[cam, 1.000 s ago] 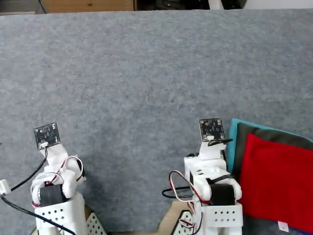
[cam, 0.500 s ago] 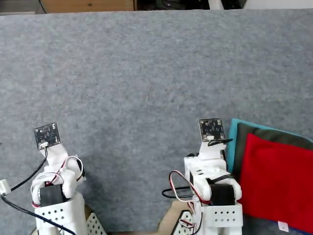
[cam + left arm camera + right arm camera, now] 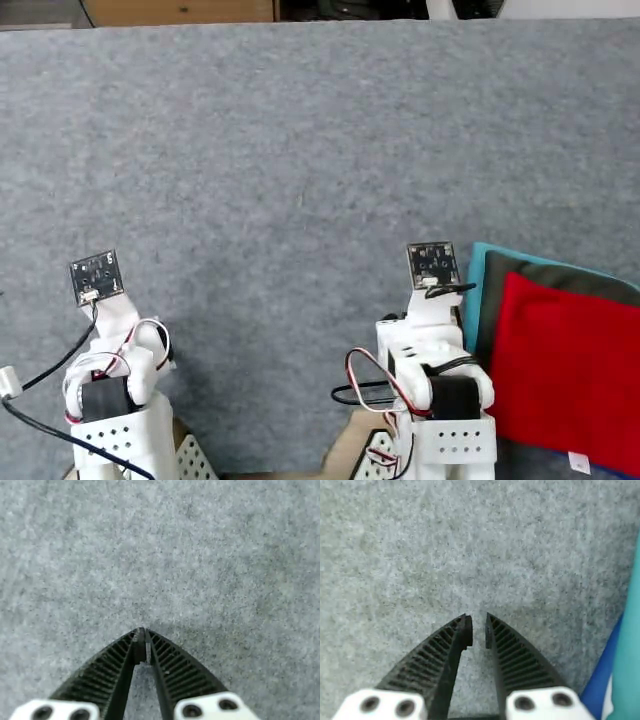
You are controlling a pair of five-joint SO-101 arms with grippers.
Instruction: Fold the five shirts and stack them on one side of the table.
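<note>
A stack of folded shirts lies at the table's near right corner, with a red shirt (image 3: pixel 565 385) on top, a dark grey shirt (image 3: pixel 560 277) under it and a teal shirt (image 3: pixel 478 270) lower down. The right arm (image 3: pixel 435 350) is folded back just left of the stack. Its gripper (image 3: pixel 479 622) hangs over bare felt, fingers almost together with a thin gap and nothing between them. Beside it show a teal edge (image 3: pixel 627 645) and a blue edge (image 3: pixel 600 680) of the stack. The left arm (image 3: pixel 110 350) is folded back at the near left, its gripper (image 3: pixel 141 636) shut and empty over the felt.
Grey felt (image 3: pixel 300 150) covers the whole table, flat from the arms to the far edge. A wooden cabinet front (image 3: pixel 180 10) and dark items stand beyond the far edge. Cables (image 3: pixel 40 375) trail from the left arm's base.
</note>
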